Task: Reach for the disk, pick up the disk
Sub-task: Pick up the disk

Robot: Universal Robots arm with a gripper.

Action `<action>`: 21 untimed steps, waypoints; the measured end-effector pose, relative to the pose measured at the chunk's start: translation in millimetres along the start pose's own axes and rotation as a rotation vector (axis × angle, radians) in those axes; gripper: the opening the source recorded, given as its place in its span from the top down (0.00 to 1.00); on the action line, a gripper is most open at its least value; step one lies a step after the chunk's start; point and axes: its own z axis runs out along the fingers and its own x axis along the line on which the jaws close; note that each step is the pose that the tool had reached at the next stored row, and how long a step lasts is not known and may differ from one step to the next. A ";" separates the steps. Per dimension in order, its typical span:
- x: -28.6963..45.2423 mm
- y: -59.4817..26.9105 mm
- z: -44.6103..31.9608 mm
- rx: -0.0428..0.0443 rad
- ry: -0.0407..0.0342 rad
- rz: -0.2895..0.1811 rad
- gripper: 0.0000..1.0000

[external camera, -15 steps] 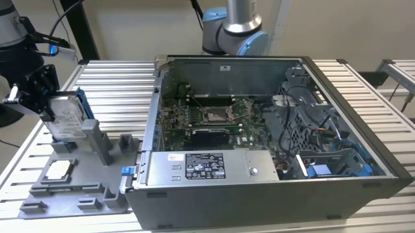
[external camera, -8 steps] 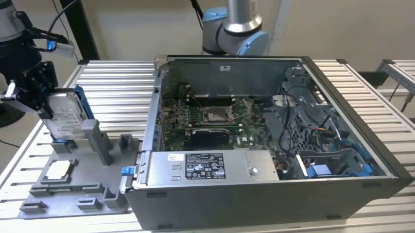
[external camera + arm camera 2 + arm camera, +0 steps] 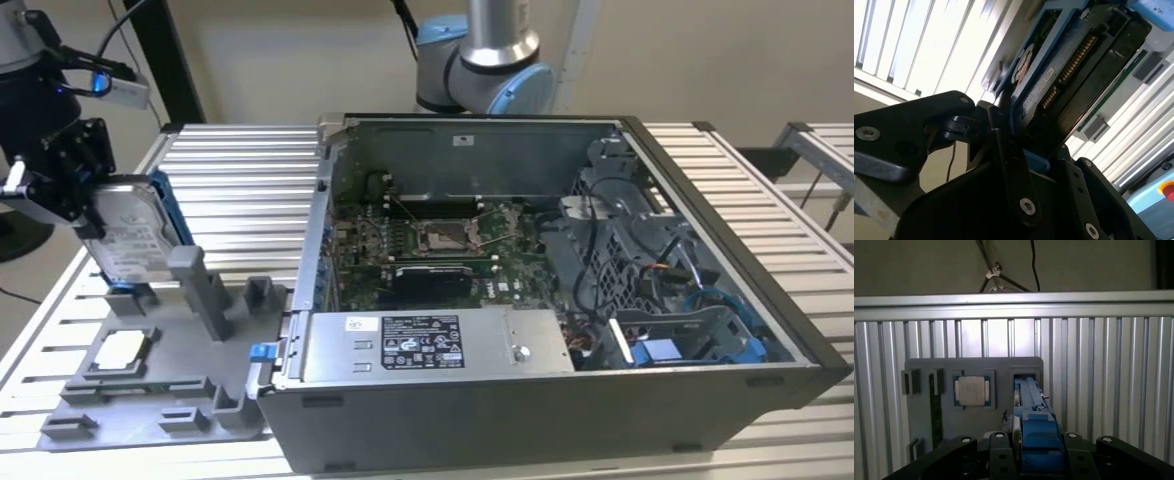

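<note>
1. Disk (image 3: 134, 235) stands on edge at the exterior view's left, its labelled silver face turned toward the exterior camera and its blue frame running along its edges.
2. The jaws are clenched on the disk. In the second wrist view the black links press both sides of it (image 3: 1054, 75), and in the first wrist view its blue edge (image 3: 1035, 430) sits squeezed between them.
3. The disk's lower end is at a slot in the far corner of a grey plate (image 3: 167, 372). I cannot tell whether it touches the slot.
4. A grey post (image 3: 187, 285) rises from the plate just beside the disk.
5. A square silver chip (image 3: 120, 350) lies flat in a pocket of the plate, apart from the disk. In the first wrist view the chip (image 3: 971, 390) sits just beside the disk's slot.
6. The plate lies on a slatted metal bench (image 3: 240, 170).
7. An open case (image 3: 534, 410) lies next to the plate, toward the exterior view's right, with a green board (image 3: 427, 240) inside and a long grey box (image 3: 427, 345) along its near wall.
8. The arm (image 3: 487, 55) rises behind the case.
</note>
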 end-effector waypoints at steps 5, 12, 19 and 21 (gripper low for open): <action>0.1 0.0 -5.1 0.0000 0.0000 0.000 1.00; 0.2 -0.1 -12.4 0.0001 0.0000 0.000 1.00; 0.3 -0.2 -19.7 0.0000 0.0000 0.000 1.00; 0.3 -0.2 -21.6 0.0000 0.0000 0.000 1.00</action>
